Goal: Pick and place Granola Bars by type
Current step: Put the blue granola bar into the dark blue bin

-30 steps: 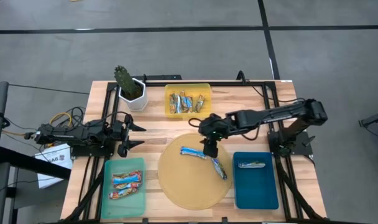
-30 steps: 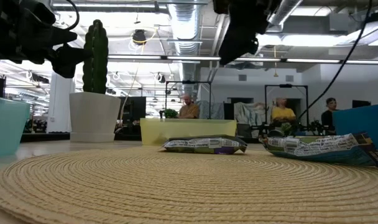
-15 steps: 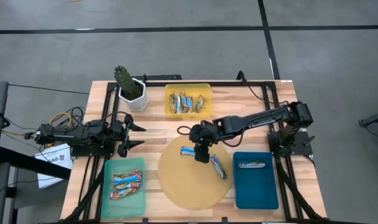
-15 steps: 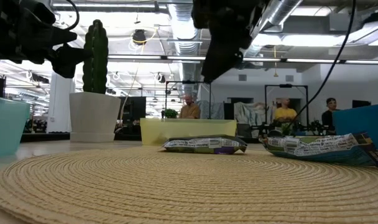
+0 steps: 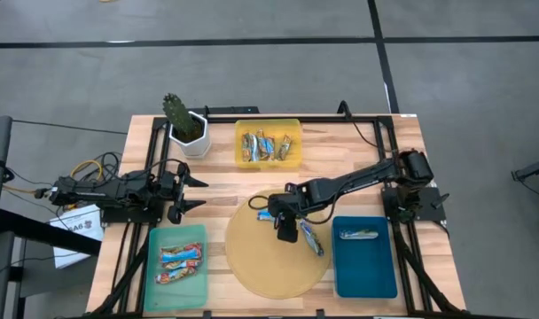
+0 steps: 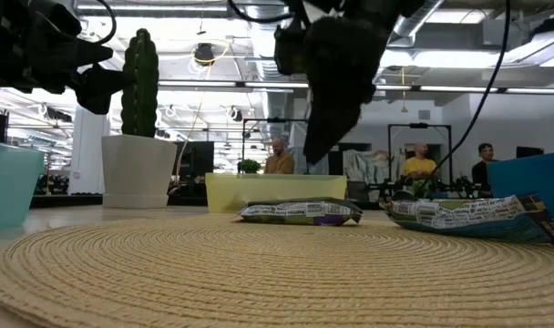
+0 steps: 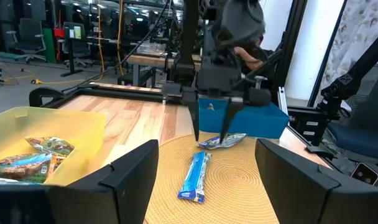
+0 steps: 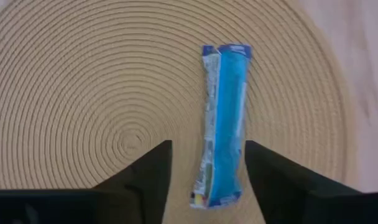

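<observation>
Two granola bars lie flat on the round woven mat (image 5: 252,257): a blue-white one (image 5: 266,213) (image 8: 224,124) and a second one (image 5: 313,238) nearer the blue tray. My right gripper (image 5: 285,223) (image 6: 312,150) hangs open above the blue-white bar and points down. In the right wrist view its fingers stand on either side of the bar without touching it. The left wrist view shows it (image 7: 212,127) over the mat with that bar (image 7: 194,176) in front. My left gripper (image 5: 194,191) waits open at the table's left side.
A yellow tray (image 5: 292,124) at the far edge holds several bars. A green tray (image 5: 154,239) at near left holds several. A blue tray (image 5: 367,275) at near right holds one. A potted cactus (image 5: 183,120) stands at far left.
My right gripper has moved toward the table's left and near edge and come down over the mat, ending above the blue-white bar. The bars and my left arm have stayed where they were.
</observation>
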{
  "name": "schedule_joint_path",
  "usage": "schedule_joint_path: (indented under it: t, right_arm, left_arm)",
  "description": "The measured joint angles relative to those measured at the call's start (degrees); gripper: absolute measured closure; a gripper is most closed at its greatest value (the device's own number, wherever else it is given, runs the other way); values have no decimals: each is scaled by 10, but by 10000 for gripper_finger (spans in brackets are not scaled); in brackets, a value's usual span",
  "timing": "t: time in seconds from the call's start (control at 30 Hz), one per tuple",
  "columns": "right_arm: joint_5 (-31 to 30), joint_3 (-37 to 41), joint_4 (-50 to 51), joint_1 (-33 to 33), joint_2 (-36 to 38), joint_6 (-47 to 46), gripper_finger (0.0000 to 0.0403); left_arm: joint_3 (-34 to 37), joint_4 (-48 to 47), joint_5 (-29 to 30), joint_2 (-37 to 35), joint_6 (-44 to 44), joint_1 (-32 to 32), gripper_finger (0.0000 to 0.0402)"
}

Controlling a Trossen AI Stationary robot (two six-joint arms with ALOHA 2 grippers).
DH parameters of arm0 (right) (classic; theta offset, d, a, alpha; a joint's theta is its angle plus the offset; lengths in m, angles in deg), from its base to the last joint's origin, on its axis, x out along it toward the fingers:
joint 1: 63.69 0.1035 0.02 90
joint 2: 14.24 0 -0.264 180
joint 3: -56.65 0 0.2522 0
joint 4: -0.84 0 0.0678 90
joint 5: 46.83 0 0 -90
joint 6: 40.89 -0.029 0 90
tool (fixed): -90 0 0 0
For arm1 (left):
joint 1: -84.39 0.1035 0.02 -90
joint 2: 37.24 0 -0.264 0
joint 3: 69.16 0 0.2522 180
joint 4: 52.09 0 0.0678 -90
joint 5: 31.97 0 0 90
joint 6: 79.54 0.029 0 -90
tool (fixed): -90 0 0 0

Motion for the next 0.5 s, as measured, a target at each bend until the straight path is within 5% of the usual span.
schedule_joint_path:
  t: [0.23, 0.5]
  right_arm:
    - [-13, -4, -18, 3, -32, -10, 141]
    - [-25, -9, -24, 3, -76, -6, 127]
  left_arm:
    - [0, 0, 0, 0, 0, 0, 140]
    - [0, 0, 0, 0, 0, 0, 140]
